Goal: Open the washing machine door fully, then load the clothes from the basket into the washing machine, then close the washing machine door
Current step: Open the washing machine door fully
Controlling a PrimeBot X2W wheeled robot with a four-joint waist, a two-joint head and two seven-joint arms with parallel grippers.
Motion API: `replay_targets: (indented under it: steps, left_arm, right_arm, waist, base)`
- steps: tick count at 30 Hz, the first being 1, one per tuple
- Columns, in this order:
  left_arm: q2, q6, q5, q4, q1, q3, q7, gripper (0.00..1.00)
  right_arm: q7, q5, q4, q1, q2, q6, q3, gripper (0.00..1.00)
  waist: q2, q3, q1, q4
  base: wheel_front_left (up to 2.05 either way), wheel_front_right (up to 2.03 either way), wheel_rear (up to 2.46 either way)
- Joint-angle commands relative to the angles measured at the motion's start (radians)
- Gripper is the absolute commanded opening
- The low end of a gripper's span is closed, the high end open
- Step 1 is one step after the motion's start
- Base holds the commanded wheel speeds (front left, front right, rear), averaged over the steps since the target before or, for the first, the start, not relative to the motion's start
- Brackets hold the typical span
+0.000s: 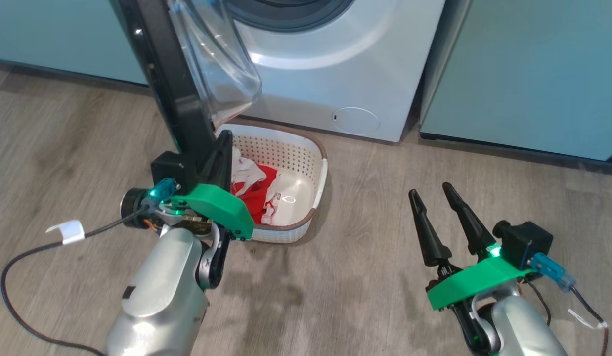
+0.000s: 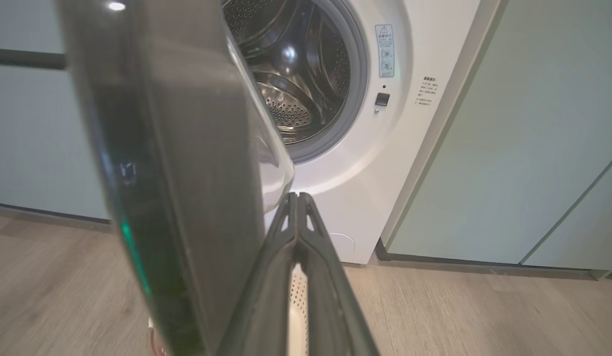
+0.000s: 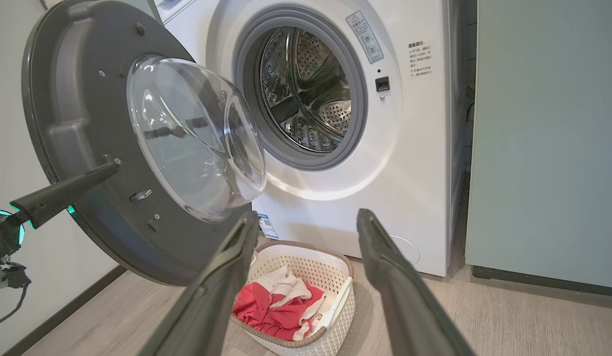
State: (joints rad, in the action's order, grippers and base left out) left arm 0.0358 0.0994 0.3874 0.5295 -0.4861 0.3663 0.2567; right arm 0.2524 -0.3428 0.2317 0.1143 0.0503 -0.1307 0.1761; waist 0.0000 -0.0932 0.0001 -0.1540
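The washing machine (image 1: pixel 335 64) (image 3: pixel 415 163) stands with its steel drum (image 2: pixel 296 74) exposed. The washing machine door (image 1: pixel 162 74) (image 2: pixel 177 173) (image 3: pixel 73 113) is swung out to the left, and its glass bowl (image 3: pixel 197 133) faces the opening. My left gripper (image 1: pixel 226 143) (image 2: pixel 297 196) is shut on nothing, and its tip (image 3: pixel 110 167) touches the door's inner face beside the glass. Below the door, the basket (image 1: pixel 322 173) (image 3: pixel 338 321) sits on the floor with the red and white clothes (image 1: pixel 256 193) (image 3: pixel 271 306) inside. My right gripper (image 1: pixel 430 190) (image 3: pixel 307 215) hangs open and empty, right of the basket.
Pale teal cabinets (image 1: pixel 528 69) (image 2: pixel 508 148) flank the washer on both sides. Open wooden floor (image 1: pixel 365 257) lies between the basket and my right arm. A black cable with a white tag (image 1: pixel 66 231) hangs in the air by my left arm.
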Motion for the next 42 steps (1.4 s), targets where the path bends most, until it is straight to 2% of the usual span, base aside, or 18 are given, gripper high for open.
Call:
replay_targets:
  steps: [1, 9, 18, 28, 42]
  left_arm:
    - [0.014, 0.000, 0.006, -0.025, -0.044, -0.035, 0.005, 0.00]
    - [0.014, -0.001, 0.010, -0.007, -0.050, -0.065, 0.005, 0.00]
    - [0.014, 0.007, 0.002, 0.016, -0.058, -0.153, 0.005, 0.00]
    - [0.021, -0.019, -0.096, 0.015, -0.073, -0.358, 0.005, 0.00]
    - [0.089, -0.070, -0.170, -0.001, -0.152, -0.644, 0.005, 0.00]
  right_arm:
    - [0.009, 0.006, -0.028, 0.037, 0.000, 0.000, 0.020, 1.00]
    - [0.009, 0.019, -0.025, 0.038, 0.000, 0.000, 0.023, 1.00]
    - [0.006, 0.031, -0.021, 0.046, 0.000, 0.000, 0.029, 1.00]
    - [-0.013, 0.051, -0.043, 0.060, 0.000, 0.000, 0.037, 1.00]
    - [-0.052, 0.108, -0.101, 0.094, 0.000, 0.000, 0.014, 1.00]
  waist:
    - [0.0000, -0.002, -0.0001, -0.008]
    - [0.0000, -0.022, -0.0001, -0.059]
    - [0.0000, -0.042, -0.0001, -0.107]
    - [0.0000, -0.113, -0.0001, -0.148]
    - [0.0000, -0.283, -0.0001, -0.142]
  base:
    - [0.00, 0.00, 0.00]
    - [0.00, 0.00, 0.00]
    - [0.00, 0.00, 0.00]
    - [0.00, 0.00, 0.00]
    - [0.00, 0.00, 0.00]
